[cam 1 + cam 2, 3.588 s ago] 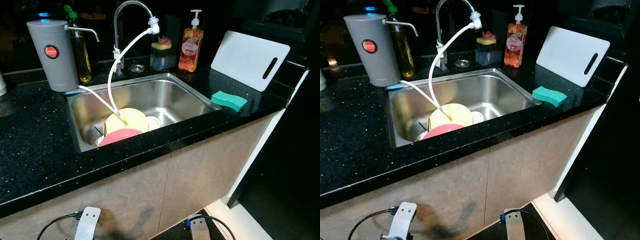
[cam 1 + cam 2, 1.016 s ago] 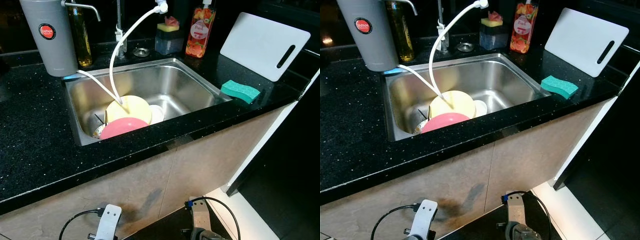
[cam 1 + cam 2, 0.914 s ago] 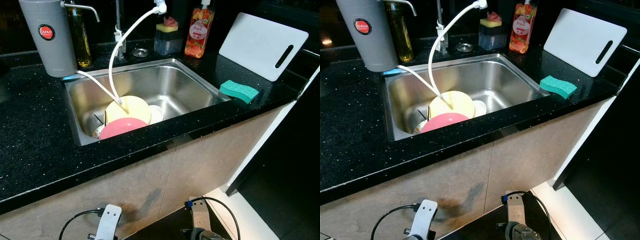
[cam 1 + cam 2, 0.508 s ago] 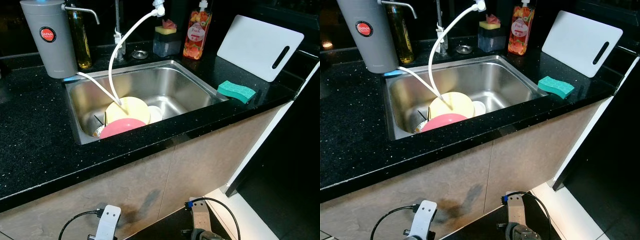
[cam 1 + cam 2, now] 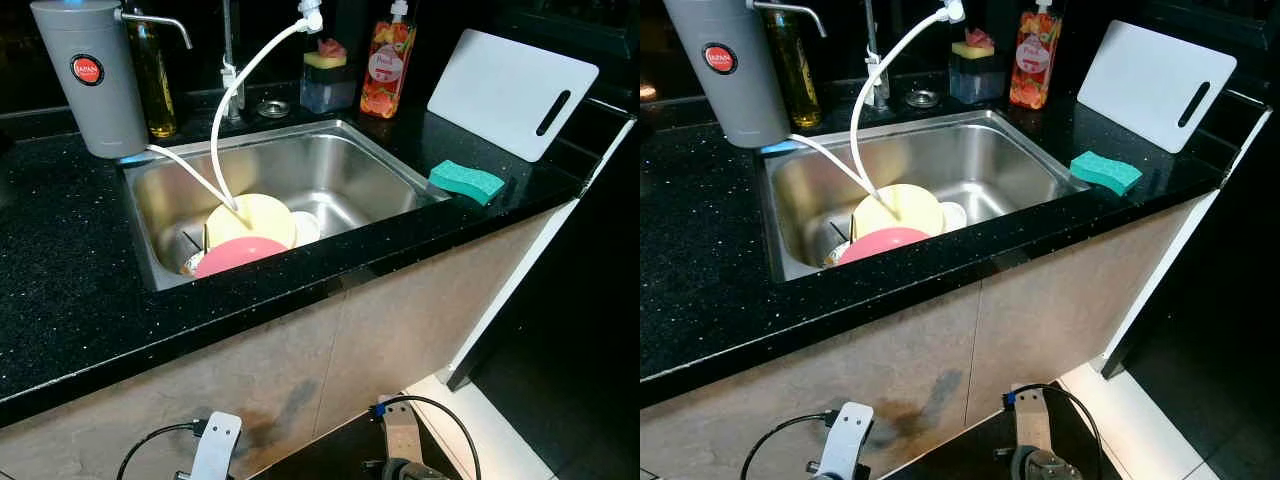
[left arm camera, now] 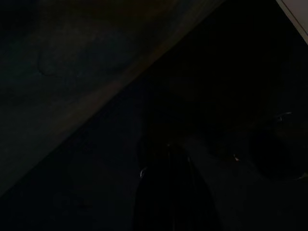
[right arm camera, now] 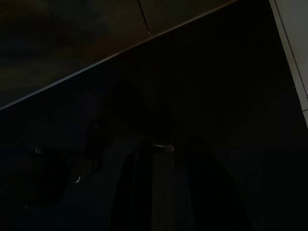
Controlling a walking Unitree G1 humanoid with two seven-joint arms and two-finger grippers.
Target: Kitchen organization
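The counter [image 5: 70, 290] was black with fine pale speckles, and the sink [image 5: 340, 170] was bare silvery steel. In it lay a pale yellow plate [image 5: 255, 215] and a pink plate [image 5: 235, 255]. A white hose [image 5: 240, 95] hung over them. The filter jug [image 5: 90, 85] was grey with a red round badge. The sponge [image 5: 465, 182] was teal-green, the cutting board [image 5: 510, 90] white, the soap bottle [image 5: 380, 70] orange-red with a fruit print.

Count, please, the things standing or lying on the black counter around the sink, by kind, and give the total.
Grey water filter: 1
Oil bottle: 1
Soap dispenser: 1
Sponge holder: 1
Green sponge: 1
White cutting board: 1
Total: 6
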